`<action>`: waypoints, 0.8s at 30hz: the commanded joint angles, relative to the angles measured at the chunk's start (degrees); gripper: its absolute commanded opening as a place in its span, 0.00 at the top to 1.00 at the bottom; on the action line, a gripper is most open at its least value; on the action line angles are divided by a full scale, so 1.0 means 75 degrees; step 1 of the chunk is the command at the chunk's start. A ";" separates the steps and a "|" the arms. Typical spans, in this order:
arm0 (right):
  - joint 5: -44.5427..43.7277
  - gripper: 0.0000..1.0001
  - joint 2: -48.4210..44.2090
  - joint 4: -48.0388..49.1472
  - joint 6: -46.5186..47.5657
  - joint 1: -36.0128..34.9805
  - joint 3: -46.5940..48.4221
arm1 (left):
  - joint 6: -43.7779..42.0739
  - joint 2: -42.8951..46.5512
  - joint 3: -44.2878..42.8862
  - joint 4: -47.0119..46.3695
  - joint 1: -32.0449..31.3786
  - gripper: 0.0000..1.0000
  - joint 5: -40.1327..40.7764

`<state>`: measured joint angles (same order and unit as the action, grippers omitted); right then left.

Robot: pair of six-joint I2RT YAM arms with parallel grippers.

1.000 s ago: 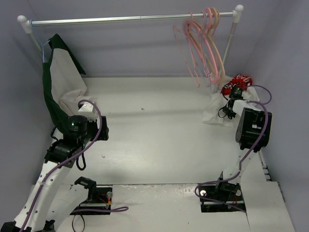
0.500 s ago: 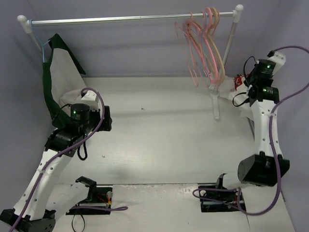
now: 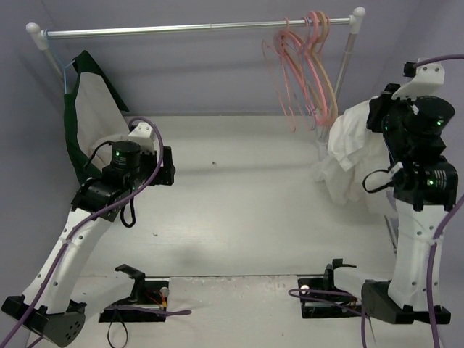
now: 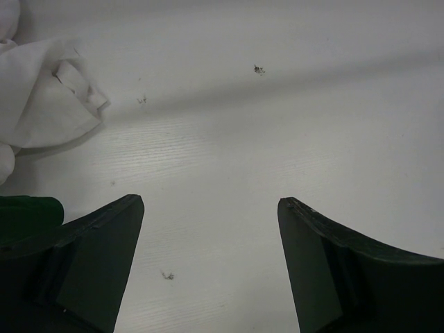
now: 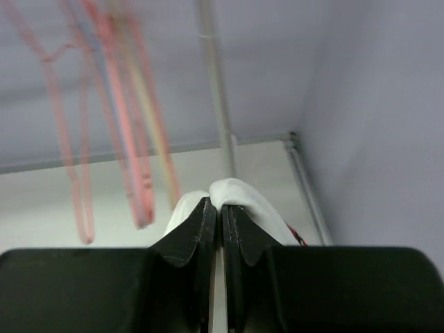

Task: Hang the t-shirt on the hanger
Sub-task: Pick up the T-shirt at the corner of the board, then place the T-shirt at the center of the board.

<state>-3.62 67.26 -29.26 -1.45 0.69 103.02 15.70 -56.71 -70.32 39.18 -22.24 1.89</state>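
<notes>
Your right gripper (image 5: 222, 208) is clamping shut on a fold of the t-shirt (image 3: 351, 156), which is now hanging bunched beside the pink hangers (image 3: 293, 80) instead of lying on the table (image 3: 239, 188), so threading is becoming possible. Your left gripper (image 4: 210, 202) is gaping, empty.

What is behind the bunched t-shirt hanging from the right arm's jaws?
Top view: the rack's right post stands behind the t-shirt, its upper part visible up to the rail. The cloth covers the post's lower part and foot, and the table there.
</notes>
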 commanded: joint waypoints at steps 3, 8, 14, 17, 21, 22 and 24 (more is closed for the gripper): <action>0.3941 1.00 -0.0450 0.0842 0.0499 -0.0302 0.1062 | 0.0203 0.0037 -0.0514 -0.0267 -0.0046 0.21 -0.0100; 0.7168 1.00 0.0064 0.1835 -0.0483 -0.0385 0.1018 | 0.0285 0.0213 -0.0444 -0.0127 -0.0046 0.21 0.0052; 0.8839 1.00 0.1421 0.5786 -0.3661 -0.0990 0.0931 | 0.0449 0.0389 -0.0525 0.0190 -0.0046 0.21 0.0228; 0.8325 1.00 0.2475 0.5624 -0.3206 -0.1973 0.1998 | 0.0589 0.0541 -0.0549 0.0319 -0.0046 0.21 0.0345; 0.8030 1.00 0.3522 0.6335 -0.3158 -0.2973 0.3546 | 0.0753 0.0775 -0.0526 0.0518 -0.0035 0.21 0.0521; 0.7948 1.00 0.3628 0.6489 -0.2926 -0.3114 0.3584 | 0.0777 0.0880 -0.0514 0.0565 -0.0035 0.21 0.0649; 0.7296 1.00 0.3571 0.6514 -0.2446 -0.3604 0.3317 | 0.0835 0.1010 -0.0491 0.0682 -0.0035 0.21 0.0779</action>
<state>55.31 97.97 6.63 -22.65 -22.65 124.75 20.23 -50.76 -71.05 44.21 -22.24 5.08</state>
